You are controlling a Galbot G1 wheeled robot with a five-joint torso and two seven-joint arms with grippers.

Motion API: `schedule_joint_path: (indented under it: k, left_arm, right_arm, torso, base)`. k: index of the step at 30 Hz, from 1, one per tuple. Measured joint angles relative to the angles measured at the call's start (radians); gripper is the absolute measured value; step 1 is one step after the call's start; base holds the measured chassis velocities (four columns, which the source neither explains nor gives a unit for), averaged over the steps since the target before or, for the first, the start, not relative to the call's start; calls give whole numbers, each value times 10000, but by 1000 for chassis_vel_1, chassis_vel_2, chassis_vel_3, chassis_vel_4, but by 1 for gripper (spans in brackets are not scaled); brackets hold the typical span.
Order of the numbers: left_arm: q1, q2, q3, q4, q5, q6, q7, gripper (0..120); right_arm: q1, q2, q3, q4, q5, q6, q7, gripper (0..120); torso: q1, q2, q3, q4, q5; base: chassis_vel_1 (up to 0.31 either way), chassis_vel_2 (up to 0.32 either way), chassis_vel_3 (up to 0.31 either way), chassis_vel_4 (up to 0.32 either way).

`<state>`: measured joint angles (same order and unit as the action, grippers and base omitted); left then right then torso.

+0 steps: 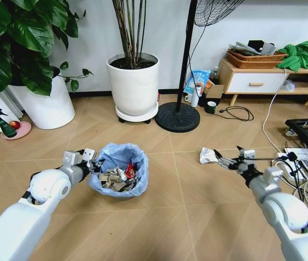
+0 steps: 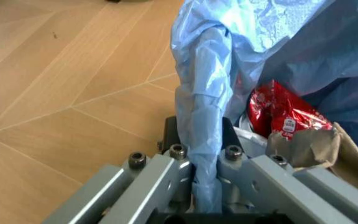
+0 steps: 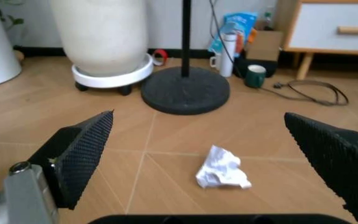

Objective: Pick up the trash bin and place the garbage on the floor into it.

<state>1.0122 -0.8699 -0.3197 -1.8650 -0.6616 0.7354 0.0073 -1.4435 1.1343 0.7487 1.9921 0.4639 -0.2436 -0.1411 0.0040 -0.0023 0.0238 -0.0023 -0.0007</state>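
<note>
Bin gripped, one wad ahead.
Your left gripper (image 2: pixel 205 186) pinches the trash bin (image 1: pixel 118 173) rim; your right gripper (image 1: pixel 226 158) gapes before the paper wad (image 3: pixel 223 168).

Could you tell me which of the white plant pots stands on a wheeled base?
The tall middle pot beside the fan stand; the left pot sits directly on the floor.
</note>
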Motion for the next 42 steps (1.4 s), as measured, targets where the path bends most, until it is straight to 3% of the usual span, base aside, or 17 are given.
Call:
schedule_joint_path:
  k: [8, 42]
  left_arm:
    - [0, -5, 58, -120, -12, 0, -41, 0]
    - [41, 48, 135, -275, -79, 0, -170, 0]
  right_arm:
    - [-341, 204, 524, 29, -71, 179, -302, 100]
    - [-194, 22, 165, -430, -122, 257, -422, 100]
  torso:
    - [-1, 0, 0, 1, -2]
    - [1, -2, 1, 0, -4]
  base:
    - [0, 0, 0, 0]
    - [-105, 102, 101, -98]
